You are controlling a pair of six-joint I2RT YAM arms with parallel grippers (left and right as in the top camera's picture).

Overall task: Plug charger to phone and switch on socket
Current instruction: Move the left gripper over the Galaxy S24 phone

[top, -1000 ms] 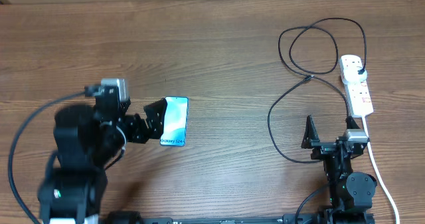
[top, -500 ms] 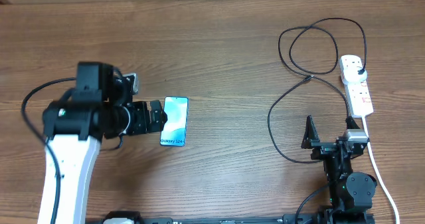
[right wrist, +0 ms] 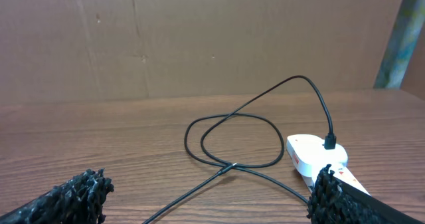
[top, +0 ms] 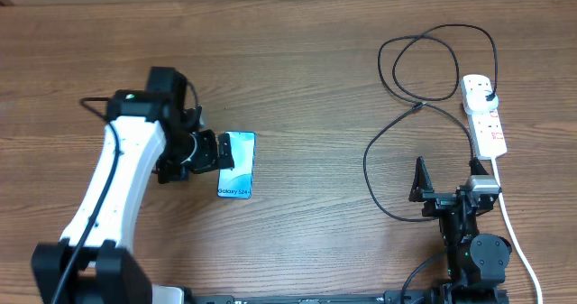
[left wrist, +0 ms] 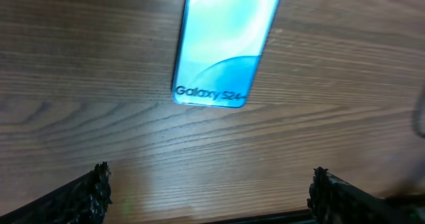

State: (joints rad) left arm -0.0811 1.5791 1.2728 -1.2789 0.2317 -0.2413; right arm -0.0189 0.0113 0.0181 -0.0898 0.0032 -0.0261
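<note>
1. Currently, the left jaws gape wide, empty, just left of the phone lying on the bench.
2. Likewise, the right jaws gape empty, near the socket.
3. Plugged into it, the charger loops leftward.

This looked like a robotics lab with a test bench. Two robot arms, a white-and-black left arm and a black right arm, rose from the near edge of a wood-grain table, with loose wiring running along them. A plain brown cardboard panel stood behind the table as a backdrop. A few props were laid out on the table: a phone, a charger cable and a white power strip.
</note>
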